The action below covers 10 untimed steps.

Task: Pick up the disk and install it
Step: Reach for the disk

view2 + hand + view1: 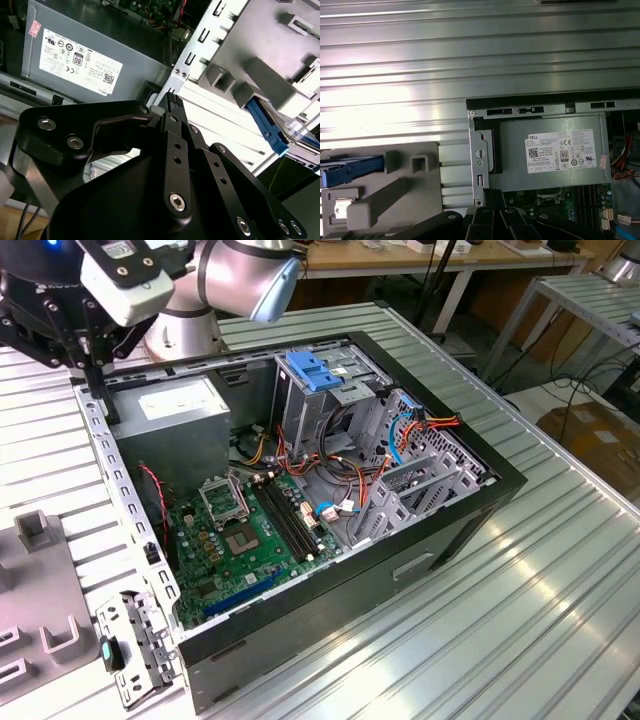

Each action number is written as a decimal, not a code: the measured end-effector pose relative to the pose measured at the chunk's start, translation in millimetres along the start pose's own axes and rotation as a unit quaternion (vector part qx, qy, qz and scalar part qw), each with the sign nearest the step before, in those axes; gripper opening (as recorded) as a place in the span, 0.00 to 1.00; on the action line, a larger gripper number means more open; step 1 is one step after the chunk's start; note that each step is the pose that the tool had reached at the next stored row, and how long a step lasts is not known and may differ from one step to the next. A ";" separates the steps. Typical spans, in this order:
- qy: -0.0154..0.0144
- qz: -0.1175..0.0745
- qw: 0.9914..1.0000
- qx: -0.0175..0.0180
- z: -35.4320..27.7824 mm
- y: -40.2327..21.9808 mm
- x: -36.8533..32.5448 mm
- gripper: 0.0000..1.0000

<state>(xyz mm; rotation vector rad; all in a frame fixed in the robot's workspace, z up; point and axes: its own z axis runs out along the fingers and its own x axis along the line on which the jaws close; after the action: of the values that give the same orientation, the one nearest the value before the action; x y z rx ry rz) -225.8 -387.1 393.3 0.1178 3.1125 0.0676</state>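
disk [267,131] on grey fixture [250,50] — well apart from the hand [171,101]

We saw the arm [240,275] hold its tool [104,400] at the edge of the open computer case [400,570], beside the grey power-supply box [165,410], on the ribbed bench [520,620].
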 end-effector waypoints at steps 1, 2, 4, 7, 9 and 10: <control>0.000 0.000 1.000 0.000 -0.1 0.0 3.0 0.11; 0.000 0.000 1.000 0.000 -0.1 -0.1 5.5 0.11; 0.000 0.000 1.000 0.000 -0.3 -0.1 11.5 0.11; 0.000 0.000 1.000 0.000 -0.5 -0.1 19.6 0.11; 0.000 0.000 1.000 0.000 -0.6 -0.1 25.2 0.11; 0.000 0.000 1.000 0.000 -0.7 0.0 27.8 0.11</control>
<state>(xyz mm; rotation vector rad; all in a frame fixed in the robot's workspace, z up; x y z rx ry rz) -253.5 -385.1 393.3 0.1181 3.1125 0.0676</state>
